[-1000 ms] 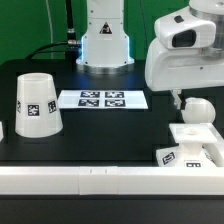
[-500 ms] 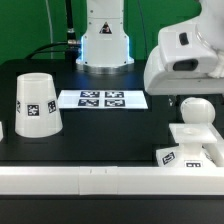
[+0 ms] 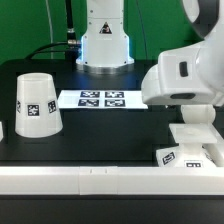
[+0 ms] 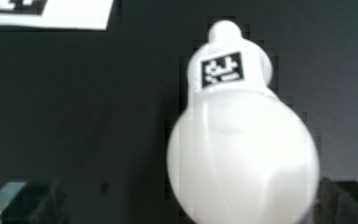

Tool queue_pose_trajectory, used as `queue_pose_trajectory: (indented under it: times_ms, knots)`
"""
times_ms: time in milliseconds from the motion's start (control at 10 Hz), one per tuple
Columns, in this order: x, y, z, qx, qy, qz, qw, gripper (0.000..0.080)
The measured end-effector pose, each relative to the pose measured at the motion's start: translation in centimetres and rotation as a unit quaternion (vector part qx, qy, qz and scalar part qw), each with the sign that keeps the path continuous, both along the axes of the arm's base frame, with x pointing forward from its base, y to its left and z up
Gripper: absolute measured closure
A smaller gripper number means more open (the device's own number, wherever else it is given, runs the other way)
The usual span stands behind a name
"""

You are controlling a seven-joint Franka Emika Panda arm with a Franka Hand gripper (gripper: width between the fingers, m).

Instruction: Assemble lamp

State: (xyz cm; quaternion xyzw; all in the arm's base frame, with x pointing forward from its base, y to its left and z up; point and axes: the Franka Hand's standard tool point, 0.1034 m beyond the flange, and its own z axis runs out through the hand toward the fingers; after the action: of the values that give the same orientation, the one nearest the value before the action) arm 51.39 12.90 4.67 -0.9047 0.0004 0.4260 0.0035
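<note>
**Wrist view: gripper fingers spread wide on either side of the lamp bulb**

In the wrist view we see the white bulb [image 4: 243, 160] filling about a quarter of the picture. Its round head looms large and close to the camera. Its narrower neck points away and carries a black-and-white square tag [image 4: 224, 68]. The gripper [image 4: 179, 205] has its two dark fingers [image 4: 9, 203] set well apart, one on either side of the bulb's head. The finger we see more clearly stands clear of the bulb, with bare black table between them. The other shows only as a dark sliver, and we cannot tell whether it touches. Nothing is clamped. A corner of the marker board [image 4: 43, 10] shows beyond the bulb's neck.

In the exterior view, the arm's [image 3: 185, 72] bulky white wrist housing hangs low over the black table [image 3: 110, 130] on the exterior view's right. It hides the fingers and part of the bulb from this camera. Just in front of it, near the table's front edge, lies the flat square base [image 3: 200, 150]. It has a raised block in its middle, and a tag on the side toward the exterior view's left.

The tapered shade [image 3: 35, 103] stands with its wide end down on the exterior view's left, well apart from the arm, with a tag facing the camera. The marker board [image 3: 102, 99] lies flat between the shade and the arm, in front of the arm's white pedestal [image 3: 105, 40]. A white rail [image 3: 100, 180] runs along the table's front.
</note>
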Motion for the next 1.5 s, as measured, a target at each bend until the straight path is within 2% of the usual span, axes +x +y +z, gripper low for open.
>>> queue_pose_trajectory:
  times_ms: [200,300,600,800,1100,1500]
  knots:
    - [0.2,1.5,0.0,-0.002,-0.01,-0.002,1.0,0.01]
    - [0.4,1.9,0.1,0.003,-0.015,-0.008,1.0,0.01]
    - [0.5,1.8,0.0,0.004,-0.016,-0.009,1.0,0.01]
    - [0.4,1.5,-0.8,0.006,-0.025,-0.011,1.0,0.01]
    - [-1.0,2.0,-2.2,0.001,-0.02,-0.012,1.0,0.01]
    - [-3.0,1.7,-3.6,-0.004,-0.001,-0.009,1.0,0.01]
